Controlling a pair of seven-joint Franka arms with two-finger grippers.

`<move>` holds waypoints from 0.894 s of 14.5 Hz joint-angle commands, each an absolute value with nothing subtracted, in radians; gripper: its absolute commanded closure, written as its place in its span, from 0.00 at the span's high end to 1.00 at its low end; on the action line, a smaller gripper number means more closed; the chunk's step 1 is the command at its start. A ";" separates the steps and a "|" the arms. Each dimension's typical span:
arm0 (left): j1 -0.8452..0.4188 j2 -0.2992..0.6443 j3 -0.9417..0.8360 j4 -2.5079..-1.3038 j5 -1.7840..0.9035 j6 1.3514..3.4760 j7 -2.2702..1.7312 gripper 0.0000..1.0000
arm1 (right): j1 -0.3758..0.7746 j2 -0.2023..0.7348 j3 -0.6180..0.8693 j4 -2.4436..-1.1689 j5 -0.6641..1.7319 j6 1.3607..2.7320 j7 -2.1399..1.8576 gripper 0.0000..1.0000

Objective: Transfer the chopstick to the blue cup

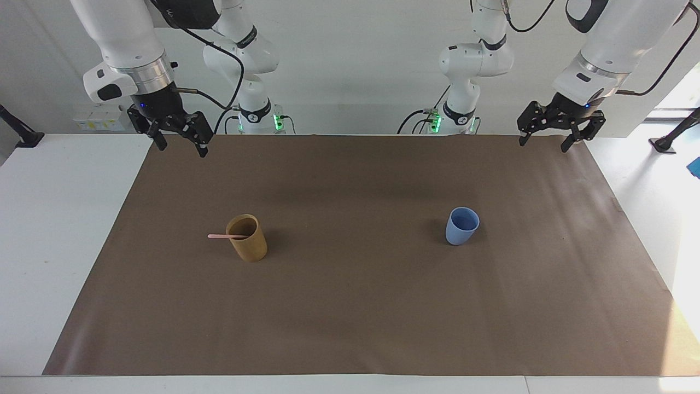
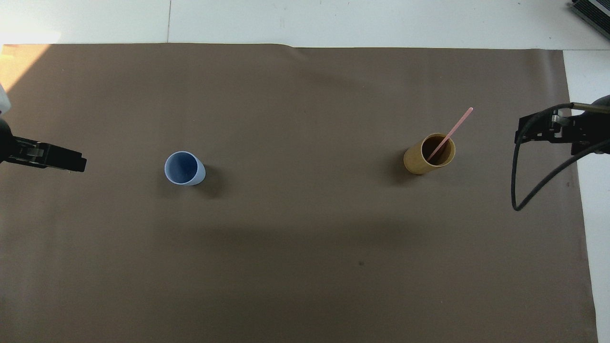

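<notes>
A thin pale pink chopstick (image 1: 221, 236) stands tilted in a tan-brown cup (image 1: 249, 246), its upper end sticking out toward the right arm's end of the table. It also shows in the overhead view (image 2: 458, 124), in the tan cup (image 2: 419, 164). The light-blue cup (image 1: 461, 230) stands upright and empty toward the left arm's end; it shows in the overhead view too (image 2: 183, 169). My right gripper (image 1: 183, 150) hangs open and empty over the mat's end beyond the tan cup. My left gripper (image 1: 543, 145) hangs open and empty over the mat's other end, beyond the blue cup.
A brown mat (image 1: 355, 306) covers most of the white table (image 1: 60, 230). The right gripper's black cable (image 2: 517, 190) loops down beside it in the overhead view.
</notes>
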State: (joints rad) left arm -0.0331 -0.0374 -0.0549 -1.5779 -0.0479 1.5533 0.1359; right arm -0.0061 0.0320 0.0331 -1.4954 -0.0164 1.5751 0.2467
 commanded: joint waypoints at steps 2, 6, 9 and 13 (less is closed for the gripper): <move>-0.031 -0.057 -0.057 -1.612 -0.044 1.582 0.123 1.00 | -0.017 0.012 0.037 -1.525 0.002 1.598 0.255 1.00; -0.029 -0.055 -0.057 -1.612 -0.043 1.585 0.124 1.00 | -0.017 0.012 0.037 -1.525 0.002 1.598 0.255 1.00; -0.031 -0.054 -0.058 -1.614 -0.043 1.591 0.123 1.00 | -0.017 0.012 0.037 -1.525 0.002 1.597 0.255 1.00; -0.032 -0.043 -0.057 -1.679 -0.044 1.687 0.120 1.00 | -0.017 0.012 0.037 -1.525 0.002 1.598 0.255 1.00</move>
State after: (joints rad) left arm -0.0331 -0.0355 -0.0551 -1.6098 -0.0479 1.6086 0.1347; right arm -0.0061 0.0320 0.0331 -1.4954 -0.0164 1.5751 0.2467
